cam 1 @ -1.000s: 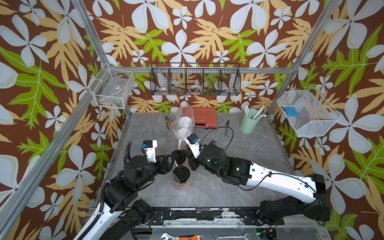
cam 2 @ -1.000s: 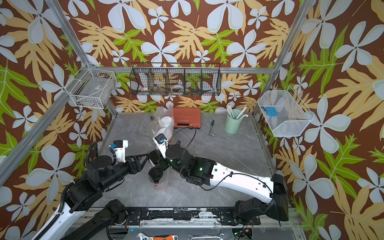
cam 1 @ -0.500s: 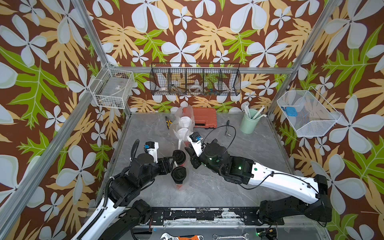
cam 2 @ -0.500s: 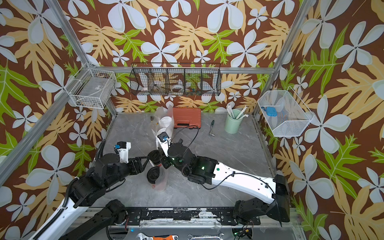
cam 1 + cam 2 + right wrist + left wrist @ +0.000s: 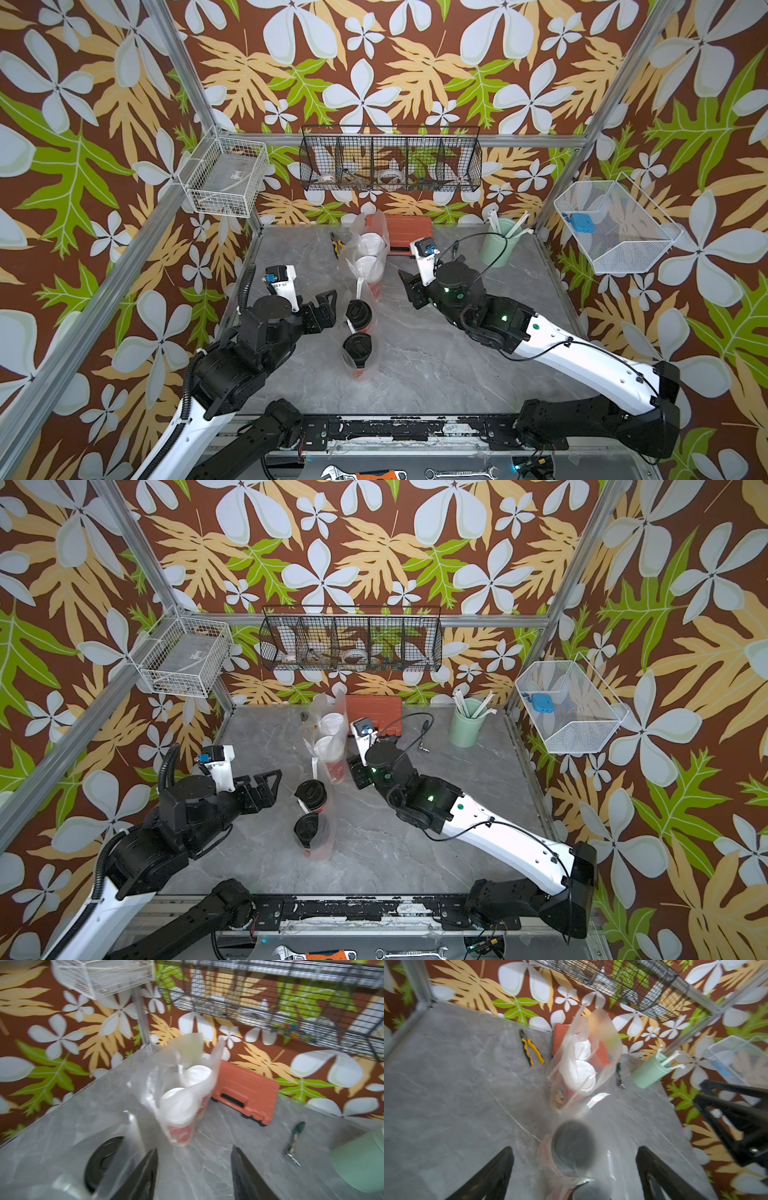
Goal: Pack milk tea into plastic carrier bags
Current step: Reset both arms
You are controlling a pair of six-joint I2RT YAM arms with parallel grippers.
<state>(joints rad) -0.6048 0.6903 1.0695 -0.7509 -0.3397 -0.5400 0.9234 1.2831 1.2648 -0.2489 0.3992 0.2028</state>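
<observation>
In the blurred left wrist view one black-lidded cup [image 5: 572,1145] is veiled by its plastic carrier bag [image 5: 600,1098]; its twin is cut off at the edge. Both are stood well in front of the orange case [image 5: 409,228], the bagged white-lidded cups [image 5: 368,266] just before it. The left gripper [image 5: 328,309] is spread wide and empty beside the black lids; the right gripper [image 5: 409,291], nearer the case, is parted, nothing held.

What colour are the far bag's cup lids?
White lids, clearest in the right wrist view.
</observation>
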